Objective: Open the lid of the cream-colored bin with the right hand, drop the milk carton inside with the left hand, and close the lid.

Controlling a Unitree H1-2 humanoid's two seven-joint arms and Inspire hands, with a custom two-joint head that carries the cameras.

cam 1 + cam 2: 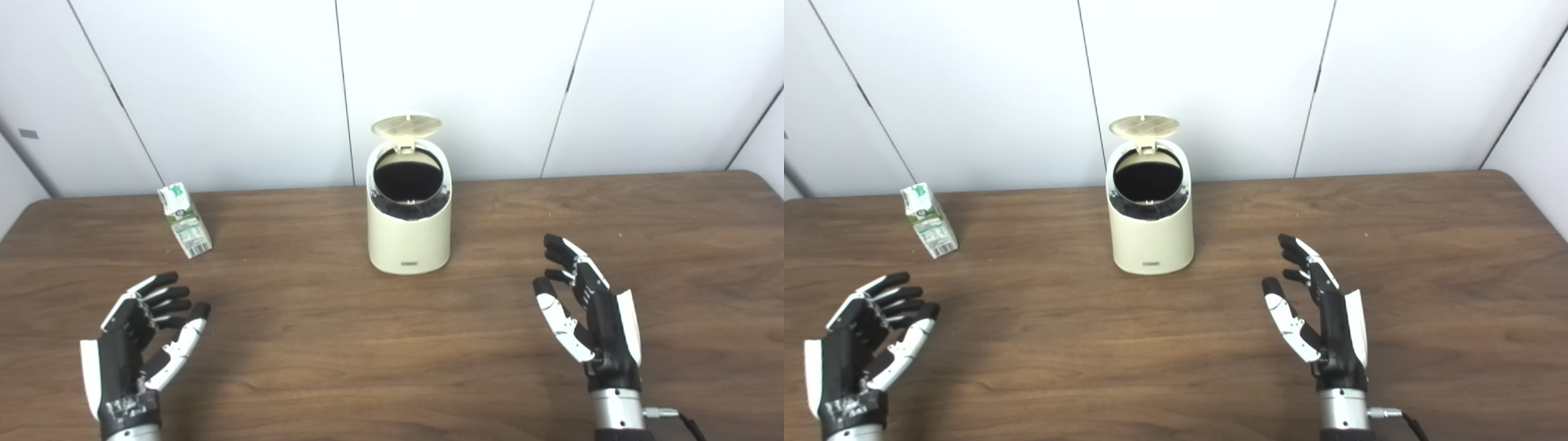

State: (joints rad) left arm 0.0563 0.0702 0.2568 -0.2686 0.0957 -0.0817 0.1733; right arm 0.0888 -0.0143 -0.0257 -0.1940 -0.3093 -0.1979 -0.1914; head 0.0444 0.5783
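White wall panels with dark seams back a wooden table (pixel 392 343), on which the whole task is laid out. At its centre, toward the far edge, stands the cream-colored bin (pixel 409 239), upright, its lid (pixel 406 125) tipped up on the rear hinge so that the dark round mouth faces me. Well to the bin's left, near the far edge, the milk carton (pixel 185 220) stands on the bare wood, leaning slightly, untouched.

With the lid already raised, I judge the step in hand to be the carton's pickup. To do it well, my left hand (pixel 138 343) should go forward to the carton, close thumb against fingers across its two broad faces below the folded top, and squeeze lightly, since a thin carton will probably dent or tip if pushed from one side. It should then be carried above the rim and let go over the middle of the mouth, clear of the raised lid, which a knock could drop shut.

My left hand hovers near the front left of the table, palm turned inward, fingers spread and gently curled, holding nothing. My right hand (pixel 588 312) hovers at the front right, well apart from the bin, palm facing left, fingers extended and apart, likewise empty.
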